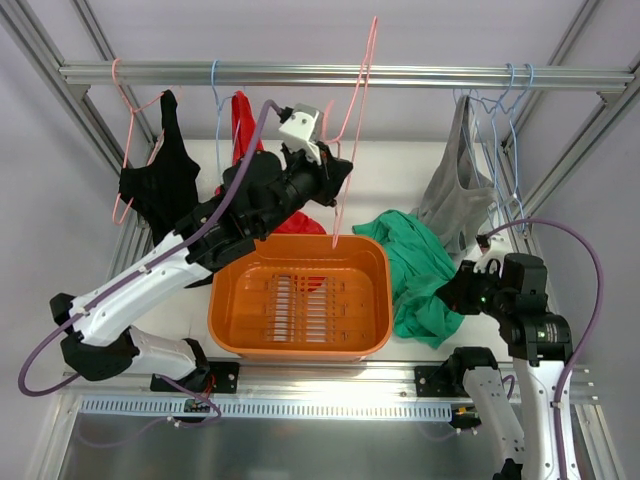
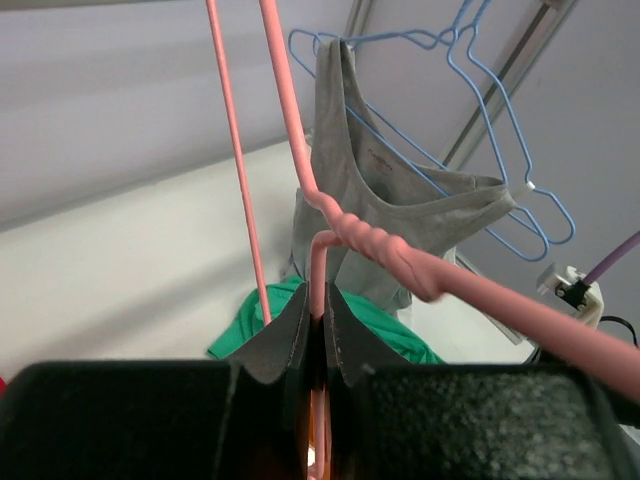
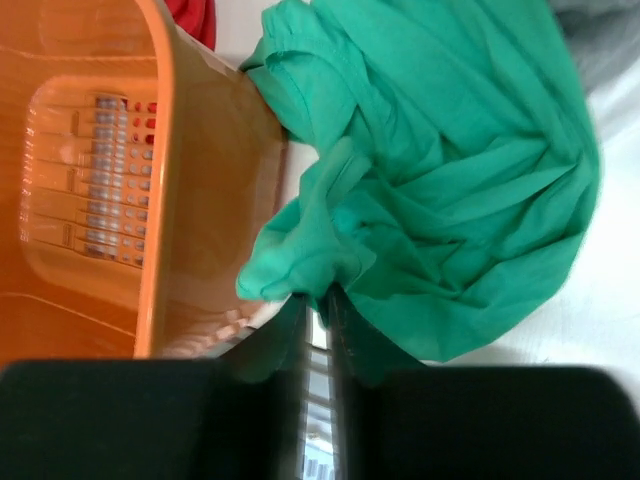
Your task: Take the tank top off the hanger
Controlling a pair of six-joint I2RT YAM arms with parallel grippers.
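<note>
A silver metal rail (image 1: 400,73) is running across the far side of the white table (image 1: 390,180). A black top (image 1: 160,180), a red top (image 1: 245,125) and a grey top (image 1: 455,190) are hanging from it on their own hangers. In the middle of the table an orange plastic basket (image 1: 290,345) is sitting with nothing inside it.

Just right of the basket, the teal-green soft fabric tank top (image 1: 420,270) is lying crumpled on the table. One fold is draping against the basket's right rim. No wire is running through it, so it is lying fully free of its hanger.

The left arm (image 1: 160,270) is reaching up over the basket, and the right arm (image 1: 530,330) is bending low at the tank top's right edge.

The thin salmon-pink wire hanger (image 2: 380,245) is being held aloft, bare of any cloth, with its long wire pointing up past the rail. The left gripper (image 2: 318,305) is clamping tight on the wire just below the twisted neck.

The right gripper (image 3: 318,300) is showing only a narrow slit between its fingers, and a bunched fold of the tank top is sitting right at the tips. Whether any cloth is pinched there cannot be told.

The removal itself looks done. What seems to be remaining is drawing the right gripper clear of the fabric and disposing of the bare hanger.
</note>
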